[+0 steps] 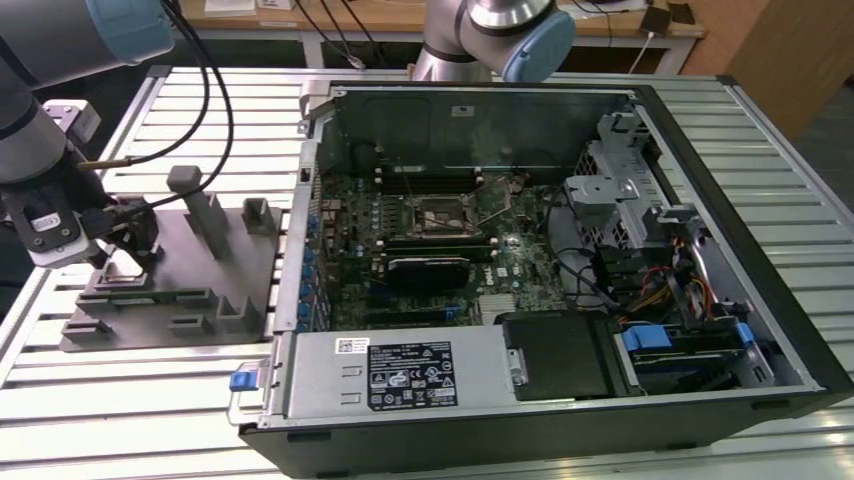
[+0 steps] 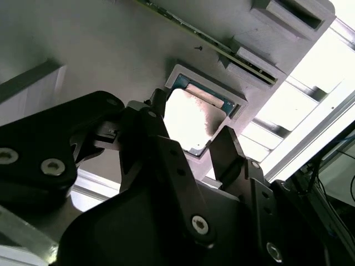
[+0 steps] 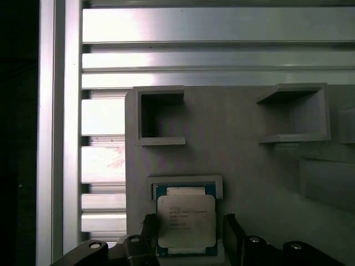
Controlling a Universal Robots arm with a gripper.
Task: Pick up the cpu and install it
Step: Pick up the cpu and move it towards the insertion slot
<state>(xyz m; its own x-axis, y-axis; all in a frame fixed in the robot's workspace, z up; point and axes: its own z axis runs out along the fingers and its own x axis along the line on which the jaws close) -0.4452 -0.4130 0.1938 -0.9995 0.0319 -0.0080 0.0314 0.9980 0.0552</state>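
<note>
The cpu, a flat square chip with a silvery top, lies in a shallow recess of the grey plastic block. My gripper is open and low over it, with one black finger on each side of the chip. The second wrist view shows the cpu bright between the fingertips of the gripper. In the exterior view the gripper sits at the left end of the block. The motherboard's black socket frame lies inside the open computer case.
The open computer case stands to the exterior view's right of the block, with a drive cage and cables inside. Upright posts rise from the block close to my gripper. A second arm's base stands behind the case. Slatted aluminium table.
</note>
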